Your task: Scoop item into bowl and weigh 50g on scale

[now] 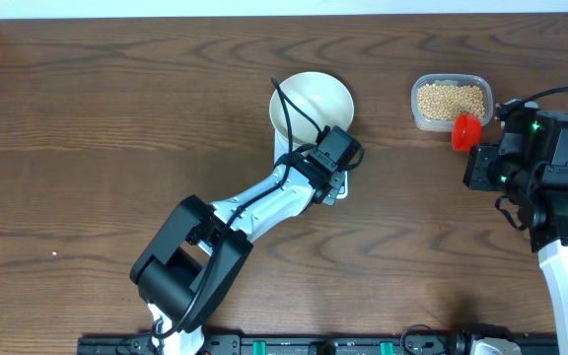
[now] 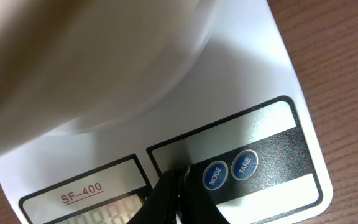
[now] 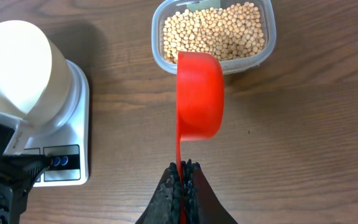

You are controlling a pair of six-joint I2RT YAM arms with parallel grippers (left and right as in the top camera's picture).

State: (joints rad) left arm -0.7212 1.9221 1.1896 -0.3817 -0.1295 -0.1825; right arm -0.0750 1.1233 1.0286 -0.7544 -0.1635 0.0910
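Scale setup is judged in hand: the left gripper (image 2: 178, 172), fingers shut and empty, is set on the scale (image 2: 247, 81) beside the MODE button (image 2: 215, 175). The red scoop (image 3: 199, 93) is clamped by the right gripper (image 3: 182, 169); soybeans (image 3: 213, 31), top right, are to be dipped next.

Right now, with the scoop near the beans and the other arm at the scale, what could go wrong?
1. The shut left gripper points at the front panel of the scale, right beside the MODE button; a slip could change units or press on the scale.
2. A black cable arches over the bowl; the red scoop might catch it while pouring.
3. The right gripper pinches only the scoop's thin handle, so a full load of beans might tip out.
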